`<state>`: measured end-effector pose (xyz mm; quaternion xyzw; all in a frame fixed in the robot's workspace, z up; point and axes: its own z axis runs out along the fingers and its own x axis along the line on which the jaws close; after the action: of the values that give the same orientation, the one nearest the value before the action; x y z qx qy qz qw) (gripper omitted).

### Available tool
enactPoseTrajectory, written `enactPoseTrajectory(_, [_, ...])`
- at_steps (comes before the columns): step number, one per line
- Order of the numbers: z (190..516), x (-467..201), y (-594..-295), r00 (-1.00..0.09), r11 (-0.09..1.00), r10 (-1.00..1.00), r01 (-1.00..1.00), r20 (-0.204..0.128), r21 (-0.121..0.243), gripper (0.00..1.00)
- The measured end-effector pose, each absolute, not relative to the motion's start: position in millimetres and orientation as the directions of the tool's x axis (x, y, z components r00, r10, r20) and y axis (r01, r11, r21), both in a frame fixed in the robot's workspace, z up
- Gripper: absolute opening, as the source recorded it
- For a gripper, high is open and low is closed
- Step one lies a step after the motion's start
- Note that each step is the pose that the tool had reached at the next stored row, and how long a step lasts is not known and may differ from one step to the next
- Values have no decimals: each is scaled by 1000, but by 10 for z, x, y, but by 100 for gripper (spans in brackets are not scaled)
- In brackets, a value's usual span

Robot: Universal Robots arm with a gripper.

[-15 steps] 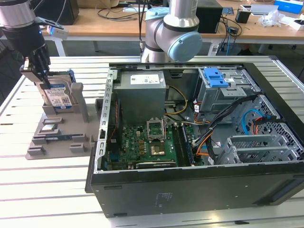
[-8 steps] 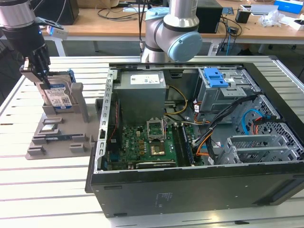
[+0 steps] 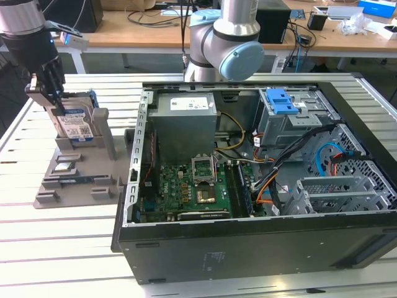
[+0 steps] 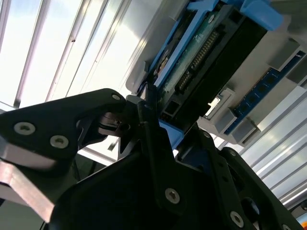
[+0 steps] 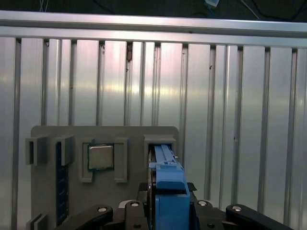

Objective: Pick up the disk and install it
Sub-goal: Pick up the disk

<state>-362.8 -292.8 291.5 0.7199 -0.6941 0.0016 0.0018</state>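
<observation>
The work is at its first step, the pick-up. At the exterior view's left the pincer [image 3: 53, 93] has its tips on the top edge of the disk [image 3: 77, 124]. The disk stands upright on its edge in a slot of the grey holder [image 3: 105, 133], which lies on the slatted counter [image 3: 37, 248]. The holder is beside the open case [image 3: 248, 248] and not in it.

In the first wrist view the blue rail of the disk [image 5: 168, 177] runs up between the two sides of the pincer [image 5: 169, 203], with no gap to see. In the second wrist view the black fingers [image 4: 153, 139] lie against the edge of the disk [image 4: 201, 52]. So I judge the pincer to be clenched on the disk, though the disk is not yet lifted.

To my mind the next move calls for a straight pull upward, because the slot walls hug the disk and a tilt could jam it. The bay with the blue latch [image 3: 280, 99] is well apart, deep in the case.
</observation>
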Motion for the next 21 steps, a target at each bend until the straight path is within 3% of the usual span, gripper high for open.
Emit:
enactPoseTrajectory(13, [3166,-3628,-2928,37,-37,-999,-999,5,0,37])
enactPoseTrajectory(16, [3536,-3628,-2928,37,-37,-999,-999,5,0,37])
enactPoseTrajectory(21, [3630,-3628,-2928,37,-37,-999,-999,5,0,37])
